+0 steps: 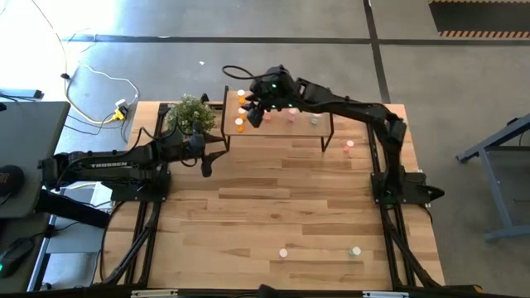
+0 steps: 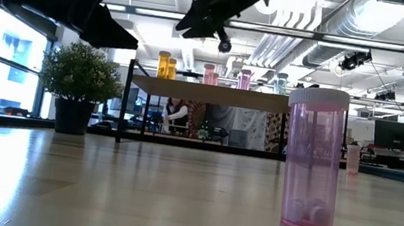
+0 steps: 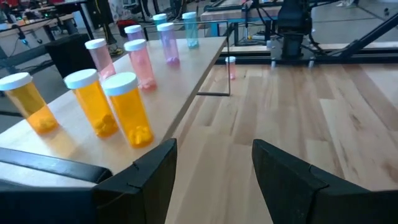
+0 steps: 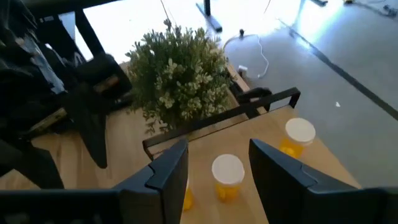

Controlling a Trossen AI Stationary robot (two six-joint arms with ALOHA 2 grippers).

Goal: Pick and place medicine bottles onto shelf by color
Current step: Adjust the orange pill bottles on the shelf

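Right gripper [image 1: 255, 112]: hovers above the shelf's end nearest the potted plant, over the orange bottles; fingers apart, nothing between them.
Orange bottle below right gripper [image 4: 227, 176]: seen in the right wrist view in the gap between the fingers, standing on the shelf, white cap up, not touched.
Second orange bottle [image 4: 296, 137]: stands nearer the shelf's far edge, apart from the first.
Left gripper [image 1: 207, 161]: high over the table just beside the shelf's plant-side end, fingers apart and empty.
Shelf [image 1: 306, 128]: light wood top on a black frame, at the table's far edge; bottles stand in a row along it.
Shelf contents, left wrist view: three orange bottles [image 3: 129, 109] closest, then light pink bottles [image 3: 141, 62], two purple ones [image 3: 168, 42] and two pale green ones [image 3: 190, 29] farthest.
Potted plant [image 1: 190, 113]: just beside the shelf's orange end, close to both grippers.
Loose bottles: a pink bottle [image 2: 313, 160] stands on the table near its front edge, with small white pills in its bottom; a pale green bottle [image 1: 355, 251] stands near it; another pink bottle [image 1: 349, 147] stands beside the shelf's far leg.
Open room: the table [image 1: 273, 207] is bare wood between the shelf and the front bottles.
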